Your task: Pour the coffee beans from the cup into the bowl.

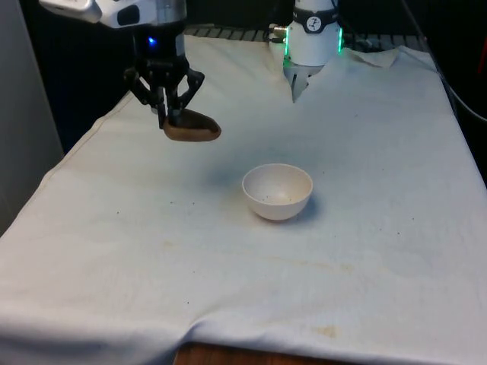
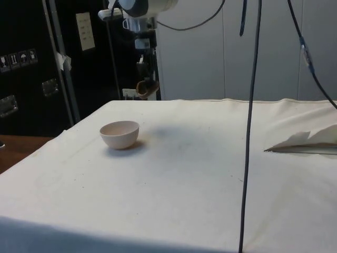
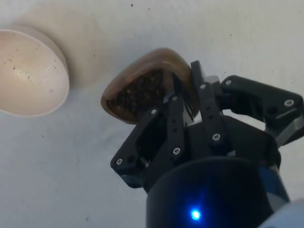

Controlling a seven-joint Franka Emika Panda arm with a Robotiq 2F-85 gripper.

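End effector (image 1: 173, 114) is clamping the rim of the brown cup (image 1: 192, 129), hanging in the upper left of the front frame, well clear of the white bowl (image 1: 278, 191) sitting mid-frame on the counter (image 1: 365, 251); the cup is still holding beans (image 3: 137, 92); risk: tipping here is likely spilling beans onto the cloth short of the bowl; the rim grip may be slipping while rotating; count: one cup, one bowl, many beans.

Brown cup (image 1: 192, 128) aloft, bowl (image 1: 278, 191) upright
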